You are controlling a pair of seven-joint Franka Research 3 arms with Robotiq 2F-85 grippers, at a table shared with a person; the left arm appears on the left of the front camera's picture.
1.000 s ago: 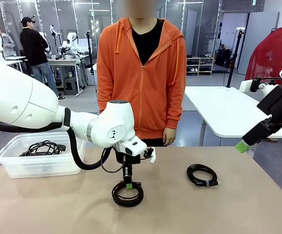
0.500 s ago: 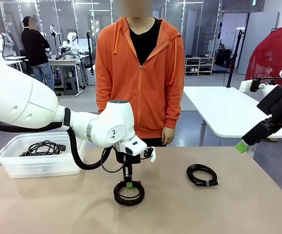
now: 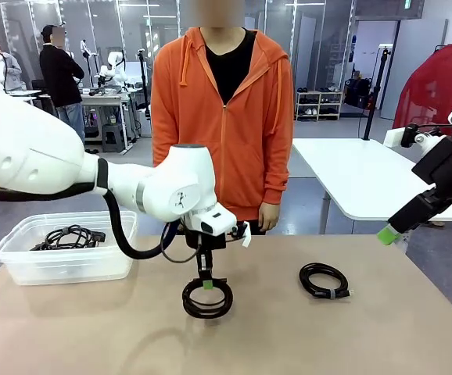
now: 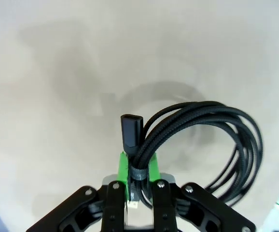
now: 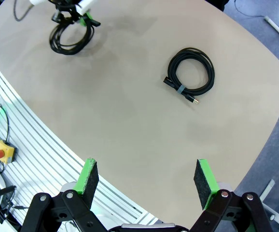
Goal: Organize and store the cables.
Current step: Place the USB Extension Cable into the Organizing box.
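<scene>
The left arm enters from 9 o'clock in the front view, elbow bent and wrist turned down, so the left gripper (image 3: 204,283) points straight at the tan table (image 3: 382,344). Its green-padded fingers (image 4: 123,163) are clenched on the banded section of one round coil of black braided cable (image 3: 207,299). In the left wrist view this coil's loop extends toward 3 o'clock from the fingers, and its black plug end (image 4: 131,130) points to 12 o'clock.

A second banded black cable coil (image 3: 324,280) lies flat on the table at 3 o'clock of the held coil, its plug tip pointing toward 3 o'clock. More black cables (image 3: 68,236) lie in a clear plastic bin (image 3: 62,264) at 9 o'clock.

The right gripper (image 5: 146,176) hangs raised at 3 o'clock, its fingers spread and empty
</scene>
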